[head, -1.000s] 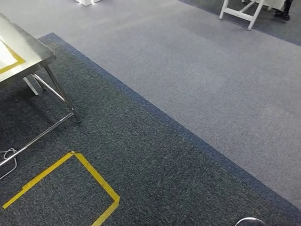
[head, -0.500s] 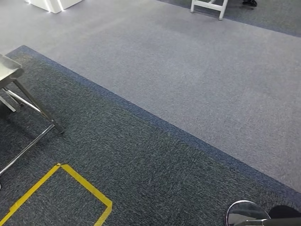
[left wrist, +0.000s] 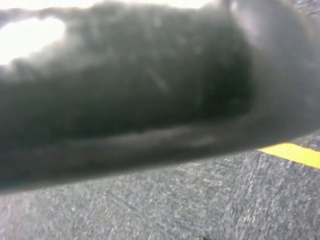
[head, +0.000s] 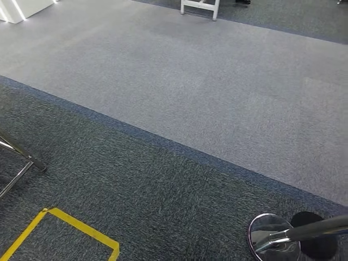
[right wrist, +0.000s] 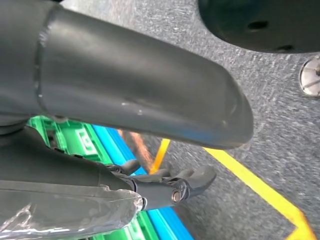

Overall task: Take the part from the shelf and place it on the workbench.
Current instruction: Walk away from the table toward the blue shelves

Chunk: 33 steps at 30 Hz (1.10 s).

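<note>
Robot's right hand (right wrist: pixel 124 100) is empty, glossy in clear wrapping, over dark carpet (head: pixel 164 201).
Fingers are reaching out, near yellow floor tape (head: pixel 82 231); a chrome post base (head: pixel 273 242) is standing ahead, a table leg (head: pixel 22 157) aside. The left hand (left wrist: pixel 132 100) is blurring dark, its grasp unreadable.

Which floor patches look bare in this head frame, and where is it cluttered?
Bare: the light grey carpet, between the white frame and the dark carpet. Cluttered: chrome stand base lower right, metal table leg by the yellow tape.
</note>
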{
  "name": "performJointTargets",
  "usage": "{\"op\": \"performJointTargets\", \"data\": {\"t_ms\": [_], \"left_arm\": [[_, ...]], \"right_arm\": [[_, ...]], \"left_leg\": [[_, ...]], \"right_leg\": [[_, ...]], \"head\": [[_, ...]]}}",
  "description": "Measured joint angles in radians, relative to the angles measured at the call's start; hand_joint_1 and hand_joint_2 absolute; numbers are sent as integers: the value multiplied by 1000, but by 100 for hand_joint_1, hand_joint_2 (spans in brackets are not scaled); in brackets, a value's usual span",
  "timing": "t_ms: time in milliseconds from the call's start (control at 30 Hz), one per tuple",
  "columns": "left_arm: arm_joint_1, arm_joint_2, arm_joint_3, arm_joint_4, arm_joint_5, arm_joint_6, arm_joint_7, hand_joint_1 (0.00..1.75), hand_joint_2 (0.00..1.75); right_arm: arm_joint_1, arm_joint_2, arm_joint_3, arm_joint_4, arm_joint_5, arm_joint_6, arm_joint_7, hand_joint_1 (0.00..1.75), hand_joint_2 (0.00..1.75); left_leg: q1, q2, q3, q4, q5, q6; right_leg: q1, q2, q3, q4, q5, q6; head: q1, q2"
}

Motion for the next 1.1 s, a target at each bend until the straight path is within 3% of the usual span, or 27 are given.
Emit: {"op": "performJointTargets", "data": {"t_ms": [67, 100, 133, 167, 200, 267, 300, 333, 400, 433, 500, 567, 633, 667, 700, 767, 800, 867, 933, 967, 1000, 1033, 1100], "left_arm": [[3, 0, 0, 0, 0, 0, 0, 0, 0], [4, 0, 0, 0, 0, 0, 0, 0, 0], [5, 0, 1, 0, 0, 0, 0, 0, 0], [4, 1, 1, 0, 0, 0, 0, 0, 0], [3, 0, 1, 0, -1, 0, 0, 0, 0], [2, 0, 1, 0, -3, -1, 0, 0, 0], [2, 0, 1, 0, -4, -1, 0, 0, 0], [1, 0, 1, 0, -4, -1, 0, 0, 0], [-1, 0, 1, 0, -4, -2, 0, 0, 0], [-2, 0, 1, 0, -5, -2, 0, 0, 0], [-3, 0, 0, 0, -5, -2, 0, 0, 0], [-2, 0, 1, 0, -6, -2, -1, 0, 0], [1, 1, 1, 0, -6, -2, -1, 0, 0], [1, 1, 1, 0, -6, -2, -1, 0, 0], [1, 1, 1, 0, -6, -2, -1, 0, 0], [1, 1, 1, 0, -7, -2, -1, 0, 0], [1, 2, 1, 0, -7, -2, -1, 0, 0], [0, 2, 1, 0, -7, -2, 0, 0, 0], [0, 2, 1, 0, -7, -2, 0, 0, 0], [-1, 2, 1, 0, -7, -2, 0, 0, 0], [-2, 2, 1, 0, -7, -2, 0, 0, 0], [-2, 2, 1, 0, -7, -2, 0, 0, 0], [0, 2, 1, 0, -8, -2, 0, 0, 0]], "right_arm": [[-1, 0, 0, 1, 0, 0, 0, 0, 0], [-1, -1, 0, 1, 0, 0, 0, 0, 0], [-1, -1, 0, 2, 0, 0, 0, 0, 0], [-1, -1, -1, 3, 1, 0, 0, 0, 0], [-1, -1, -1, 5, 2, 0, 0, 0, 0], [-2, -1, -4, 6, 4, 0, -2, 0, 0], [-3, -1, -5, 7, 5, 0, -3, 0, 0], [-4, -1, -7, 8, 6, 1, -4, 0, 0], [-4, -1, -9, 10, 8, 1, -5, 0, 0], [-4, -1, -12, 11, 8, 1, -5, 0, 0], [-5, -1, -16, 14, 10, 1, -5, 0, 0], [-7, -1, -18, 15, 12, 1, -6, 0, 0], [-9, -1, -21, 19, 15, 2, -9, 0, 0], [-9, -1, -23, 21, 17, 2, -10, 0, 0], [-9, -1, -25, 23, 18, 2, -10, 0, 0], [-10, -1, -26, 27, 19, 2, -10, 0, 0], [-11, -1, -26, 28, 19, 2, -11, 0, 0], [-12, -1, -26, 30, 20, 2, -11, 0, 0], [-13, -2, -29, 33, 24, 2, -11, 0, 0], [-13, -3, -33, 35, 27, 3, -12, 0, 0], [-14, -3, -36, 37, 31, 3, -13, 0, 0], [-15, -3, -40, 39, 34, 3, -14, 0, 0], [-18, -5, -43, 41, 37, 4, -16, 0, 0]], "left_leg": [[-3, 29, -1, -1, 0, 6], [-4, 44, -1, -1, -1, 6], [-5, 58, -1, -1, -2, 6], [-5, 72, 0, -1, -4, 6], [-5, 84, 2, -1, -6, 4], [-8, 103, 9, 0, -11, -4], [-10, 110, 13, 1, -14, -9], [-13, 116, 16, 1, -17, -15], [-12, 128, 21, 1, -19, -26], [-10, 125, 23, 3, -23, -32], [-6, 92, 10, 44, -59, -43], [-5, 53, -41, 162, -127, -45], [-6, 43, -97, 281, -172, -43], [-6, 42, -110, 301, -168, -41], [-6, 40, -106, 283, -143, -38], [-6, 22, -59, 166, -59, -32], [-5, -1, -32, 103, -29, -29], [-3, -37, -2, 26, -12, -27], [-5, -36, 1, 14, -16, -22], [-5, -25, 1, 13, -14, -17], [-4, -13, 1, 11, -12, -10], [-4, -1, 1, 8, -10, -4], [-7, 27, -1, 7, -10, 3]], "right_leg": [[-2, -49, -62, 128, -71, 8], [-3, -56, -91, 190, -96, 12], [-5, -59, -108, 225, -104, 15], [-5, -62, -104, 220, -91, 17], [-6, -68, -77, 171, -60, 18], [-4, -104, 5, 26, 2, 14], [-3, -118, 35, -27, 18, 8], [-1, -126, 48, -53, 23, 3], [2, -114, 45, -60, 23, -9], [2, -106, 45, -61, 25, -15], [-1, -89, 50, -65, 31, -27], [-1, -70, 52, -65, 35, -34], [2, -48, 53, -65, 35, -36], [3, -36, 54, -65, 35, -37], [4, -23, 55, -65, 34, -37], [4, 4, 61, -64, 33, -36], [5, 15, 59, -63, 33, -33], [5, 36, 54, -59, 31, -23], [1, 56, 42, -58, 34, -9], [-1, 52, 36, -55, 33, -3], [-1, 33, 26, -43, 23, 1], [0, 5, 11, -10, 2, 5], [1, -49, -48, 114, -66, 11]], "head": [[5, 0], [5, 0], [5, 0], [5, 0], [5, 0], [5, 0], [3, 0], [1, 0], [-3, 0], [-4, 0], [-6, 0], [-8, 0], [-7, 0], [-8, 0], [-8, 0], [-8, 0], [-8, 0], [-7, 0], [-7, 0], [-7, 0], [-5, 0], [-2, 0], [3, 0]]}}
